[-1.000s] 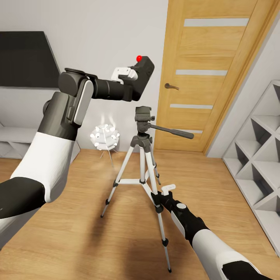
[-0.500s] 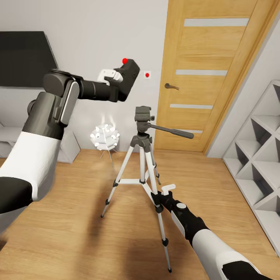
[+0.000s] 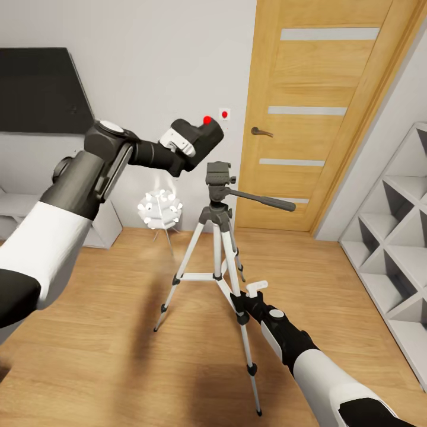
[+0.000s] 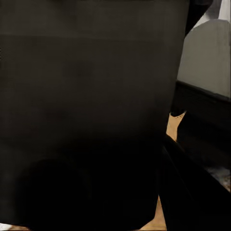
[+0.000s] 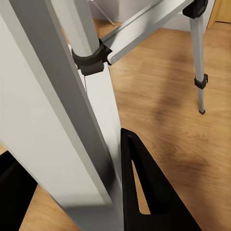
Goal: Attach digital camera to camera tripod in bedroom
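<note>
The black digital camera [image 3: 200,140], red dot on top, hangs tilted in the air with my left gripper [image 3: 182,142] shut on it. It is just above and to the left of the camera tripod's dark grey head [image 3: 218,175], a small gap apart. In the left wrist view the camera's dark body [image 4: 86,110] sits right against the lens. My right gripper [image 3: 242,303] is shut on the front leg of the tripod, low down. The right wrist view shows that silver leg [image 5: 103,110] pressed beside a black finger [image 5: 144,192].
The tripod's pan handle [image 3: 264,200] sticks out to the right. An oak door [image 3: 308,118] is behind it, white cube shelves [image 3: 397,237] at the right, a black TV [image 3: 38,89] on the left wall, and a small white spiky lamp [image 3: 159,209] on the plank floor.
My left arm swung the camera left, then brought it down and back to the right, closer to the tripod head and more tilted. The right arm and tripod have stayed still.
</note>
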Robot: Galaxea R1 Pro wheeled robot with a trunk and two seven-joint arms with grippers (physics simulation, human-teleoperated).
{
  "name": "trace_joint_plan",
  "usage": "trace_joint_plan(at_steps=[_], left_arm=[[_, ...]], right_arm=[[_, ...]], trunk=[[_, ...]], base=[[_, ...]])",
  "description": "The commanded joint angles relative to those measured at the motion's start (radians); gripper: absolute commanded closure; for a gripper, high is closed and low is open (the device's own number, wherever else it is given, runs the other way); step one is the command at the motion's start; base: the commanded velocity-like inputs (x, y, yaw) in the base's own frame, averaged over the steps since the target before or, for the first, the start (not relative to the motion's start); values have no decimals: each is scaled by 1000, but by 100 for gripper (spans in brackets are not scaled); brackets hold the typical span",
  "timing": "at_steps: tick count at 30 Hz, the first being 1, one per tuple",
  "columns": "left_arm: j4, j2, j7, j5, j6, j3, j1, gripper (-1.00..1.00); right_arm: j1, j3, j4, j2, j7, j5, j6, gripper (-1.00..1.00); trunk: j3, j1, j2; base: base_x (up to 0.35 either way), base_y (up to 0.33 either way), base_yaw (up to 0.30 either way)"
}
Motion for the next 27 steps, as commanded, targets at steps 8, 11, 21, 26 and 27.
trace_joint_plan(at_steps=[8,11,21,26,27], left_arm=[[3,-2,-205,-157,-140,-14,-3,100],[1,-8,-233,-166,-174,-13,-3,100],[-21,-12,-238,-171,-206,3,-3,100],[-49,-11,-226,-177,-221,81,-3,100],[-51,-11,-221,-178,-221,91,-3,100]], right_arm=[[-1,10,7,0,0,40,0,100],[-1,10,7,0,0,40,0,100],[-1,10,7,0,0,40,0,100],[-1,11,7,0,0,40,0,100],[-1,11,7,0,0,40,0,100]], trunk=[[-2,1,-2],[-2,1,-2],[-2,1,-2],[-2,1,-2],[-2,1,-2]], base=[[0,0,0],[0,0,0],[0,0,0],[0,0,0],[0,0,0]])
